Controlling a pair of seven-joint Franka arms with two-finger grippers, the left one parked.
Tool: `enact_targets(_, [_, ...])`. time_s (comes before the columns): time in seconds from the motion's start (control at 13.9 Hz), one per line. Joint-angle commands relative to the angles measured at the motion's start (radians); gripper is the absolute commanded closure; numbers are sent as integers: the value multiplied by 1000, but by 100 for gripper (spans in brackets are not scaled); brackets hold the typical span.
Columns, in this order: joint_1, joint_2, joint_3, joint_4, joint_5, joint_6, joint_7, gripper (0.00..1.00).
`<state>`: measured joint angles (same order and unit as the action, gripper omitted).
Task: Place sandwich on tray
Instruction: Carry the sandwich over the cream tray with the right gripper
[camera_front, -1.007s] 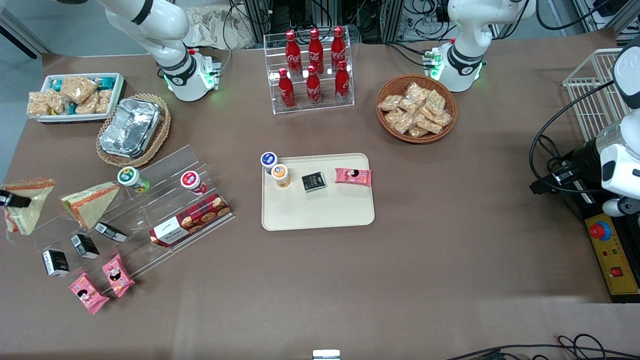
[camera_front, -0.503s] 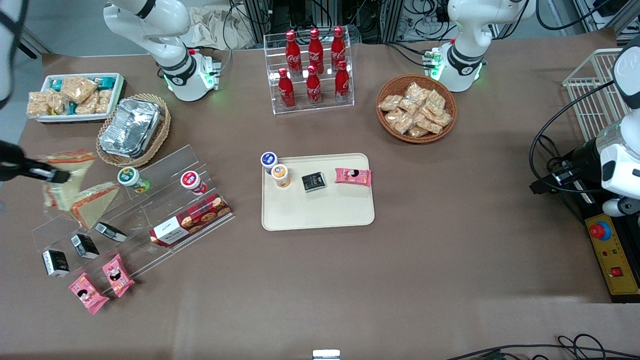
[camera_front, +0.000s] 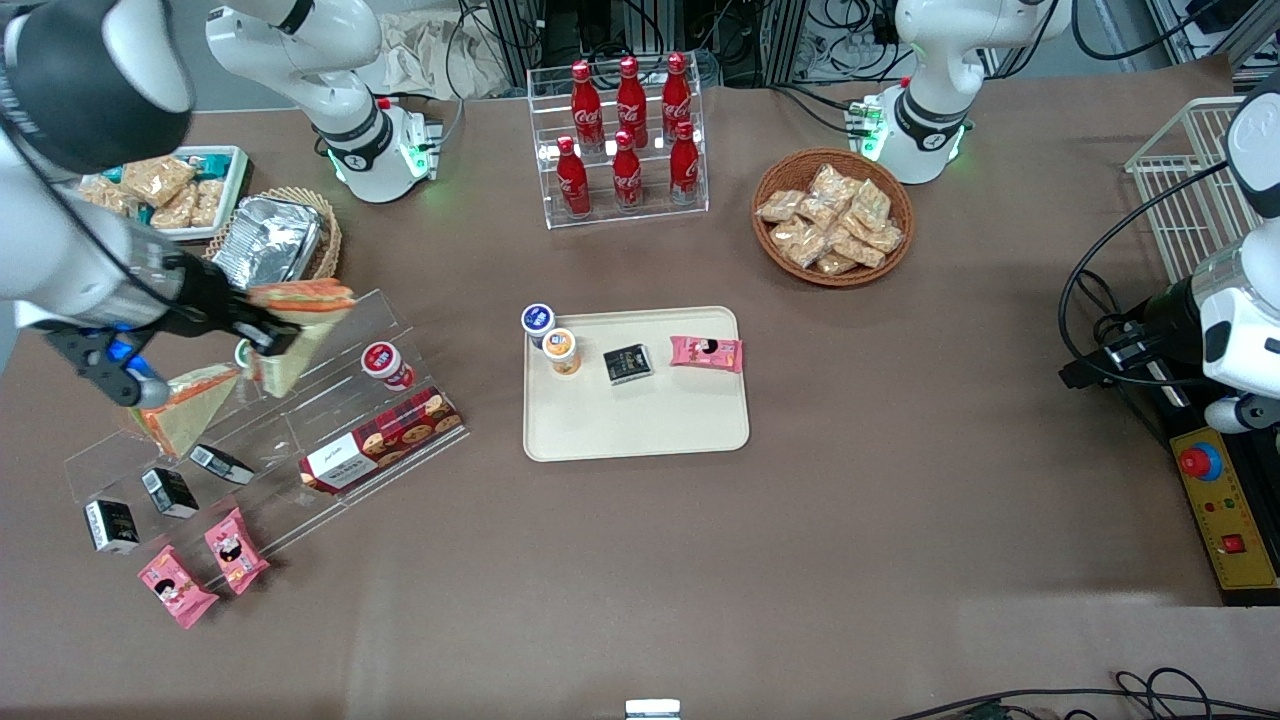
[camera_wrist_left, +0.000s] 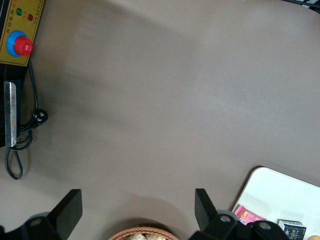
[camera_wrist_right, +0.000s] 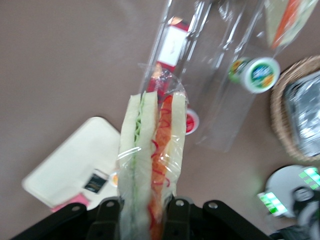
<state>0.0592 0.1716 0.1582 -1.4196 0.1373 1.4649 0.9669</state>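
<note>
My gripper (camera_front: 262, 336) is clamped on the sandwich (camera_front: 297, 322), which hangs in my fingers above the clear stepped rack (camera_front: 330, 400), its long edge pointing away from me. The tray (camera_front: 640, 425) lies well off toward the parked arm's end, a bare patch nearer the front camera; I judge that's where I carry next.

bare table lies between the tool (camera_front: 262, 335) and tray (camera_front: 640, 425), whose near half is free.
</note>
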Motion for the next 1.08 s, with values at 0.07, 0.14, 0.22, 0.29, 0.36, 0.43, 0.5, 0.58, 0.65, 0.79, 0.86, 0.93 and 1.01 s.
enact_targets(0.07, [31, 80, 116, 1, 16, 127, 306, 100])
enact_targets(0.14, [72, 98, 116, -2, 10, 162, 375, 100])
enact_targets(0.22, [100, 115, 116, -12, 10, 199, 427, 100])
enact_targets(0.29, [128, 135, 116, -15, 10, 237, 475, 100])
enact_targets(0.36, [157, 156, 116, -15, 4, 274, 525, 100])
enact_targets(0.43, [180, 181, 116, -13, -13, 316, 574, 100])
enact_targets(0.5, [209, 213, 116, -15, -28, 359, 628, 100])
enact_targets(0.58, [243, 245, 116, -13, -56, 399, 691, 100])
enact_targets(0.65, [275, 278, 116, -13, -97, 437, 764, 100])
enact_targets(0.79, [321, 342, 116, -13, -172, 494, 890, 100])
enact_targets(0.86, [339, 373, 116, -12, -203, 518, 944, 100])
enact_targets(0.93, [353, 394, 116, -10, -223, 547, 995, 100])
enact_targets(1.01, [361, 411, 115, -12, -234, 575, 1033, 100])
